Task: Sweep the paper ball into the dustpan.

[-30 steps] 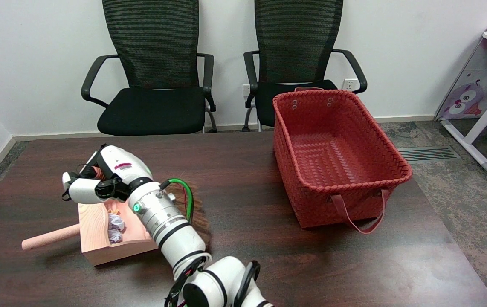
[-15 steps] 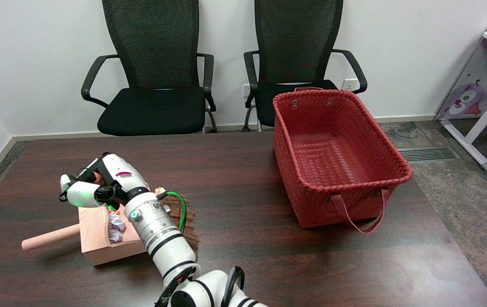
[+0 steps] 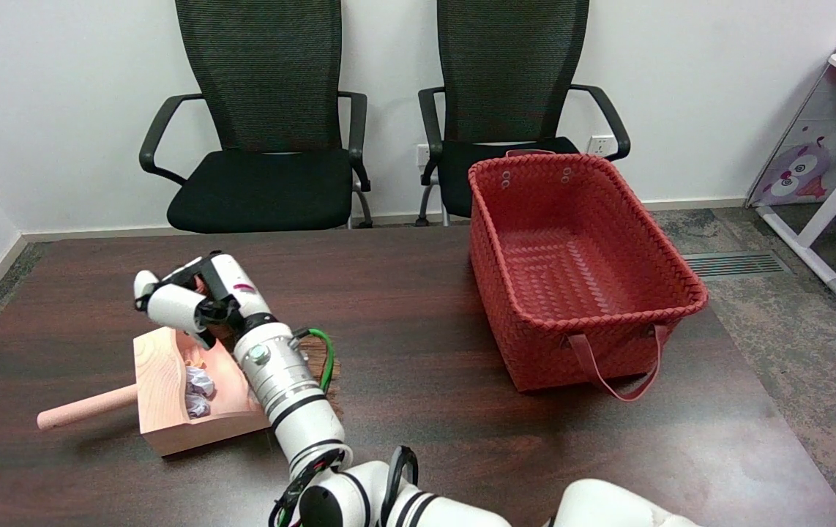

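The dark wood worktop (image 3: pixel 418 410) carries everything, and beyond its far edge stand two black chairs (image 3: pixel 264 132) against the wall. On the right half of the worktop sits the red woven basket (image 3: pixel 572 271), its strap handle drooping over the near side. My right arm (image 3: pixel 290 395) comes in from the near edge and runs up and to the left, ending in my right hand (image 3: pixel 195 300) above the far end of the dustpan (image 3: pixel 162 399). The dustpan is pale wood and lies on the left part of the worktop, its pinkish handle (image 3: pixel 85 407) pointing left. A brush (image 3: pixel 315 362) shows only as brown bristles just right of my forearm, by the green cable. My fingers (image 3: pixel 169 306) are curled around something reddish; I take it for the brush handle but cannot tell for sure. The paper ball (image 3: pixel 198 391) lies inside the dustpan, against its back wall.
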`<state>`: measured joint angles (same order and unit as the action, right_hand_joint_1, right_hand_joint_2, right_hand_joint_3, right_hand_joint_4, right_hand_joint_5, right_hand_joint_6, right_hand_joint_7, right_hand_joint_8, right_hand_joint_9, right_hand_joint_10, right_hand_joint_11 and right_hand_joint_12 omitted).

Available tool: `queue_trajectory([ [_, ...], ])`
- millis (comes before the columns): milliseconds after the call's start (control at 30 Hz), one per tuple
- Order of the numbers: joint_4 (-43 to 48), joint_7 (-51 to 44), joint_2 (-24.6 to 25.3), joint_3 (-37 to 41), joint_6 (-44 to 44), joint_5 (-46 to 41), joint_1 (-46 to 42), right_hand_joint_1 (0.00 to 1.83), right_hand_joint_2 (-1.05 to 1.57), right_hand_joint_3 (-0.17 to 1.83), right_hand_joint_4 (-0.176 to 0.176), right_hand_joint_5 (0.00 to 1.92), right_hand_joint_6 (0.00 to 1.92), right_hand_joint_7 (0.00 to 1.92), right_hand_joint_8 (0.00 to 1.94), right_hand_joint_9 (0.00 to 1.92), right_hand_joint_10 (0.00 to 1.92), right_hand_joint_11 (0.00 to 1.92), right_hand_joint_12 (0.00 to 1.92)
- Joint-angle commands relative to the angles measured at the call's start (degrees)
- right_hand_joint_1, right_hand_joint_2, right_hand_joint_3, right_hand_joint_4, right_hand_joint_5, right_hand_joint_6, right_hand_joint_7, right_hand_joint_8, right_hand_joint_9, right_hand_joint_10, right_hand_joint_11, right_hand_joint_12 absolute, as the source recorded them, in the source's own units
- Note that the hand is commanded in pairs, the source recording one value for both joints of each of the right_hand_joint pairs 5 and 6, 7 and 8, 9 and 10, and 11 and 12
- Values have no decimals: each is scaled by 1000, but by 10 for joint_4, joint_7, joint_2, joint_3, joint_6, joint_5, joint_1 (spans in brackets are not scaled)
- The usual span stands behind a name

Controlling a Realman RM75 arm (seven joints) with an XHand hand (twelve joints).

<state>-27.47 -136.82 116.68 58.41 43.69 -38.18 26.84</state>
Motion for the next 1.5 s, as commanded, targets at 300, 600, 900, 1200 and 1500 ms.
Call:
queue_trajectory([
  [300, -10, 327, -71, -88, 99, -84, 58, 612, 1355, 1255, 14, 1920, 1920, 1920, 1920, 1920, 1920, 1920, 1920],
  [600, -41, 448, -81, -108, 107, -89, 51, 633, 1286, 1238, 14, 1920, 1920, 1920, 1920, 1920, 1920, 1920, 1920],
  [900, -134, 479, -116, -128, 73, -90, 30, 642, 1270, 1187, 9, 1920, 1920, 1920, 1920, 1920, 1920, 1920, 1920],
  [1200, -273, 479, -194, -151, 31, -90, 23, 626, 1315, 1179, 8, 1920, 1920, 1920, 1920, 1920, 1920, 1920, 1920],
  [1500, -404, 274, -316, -146, -120, -122, 43, 639, 1571, 1169, 30, 1920, 1920, 1920, 1920, 1920, 1920, 1920, 1920],
])
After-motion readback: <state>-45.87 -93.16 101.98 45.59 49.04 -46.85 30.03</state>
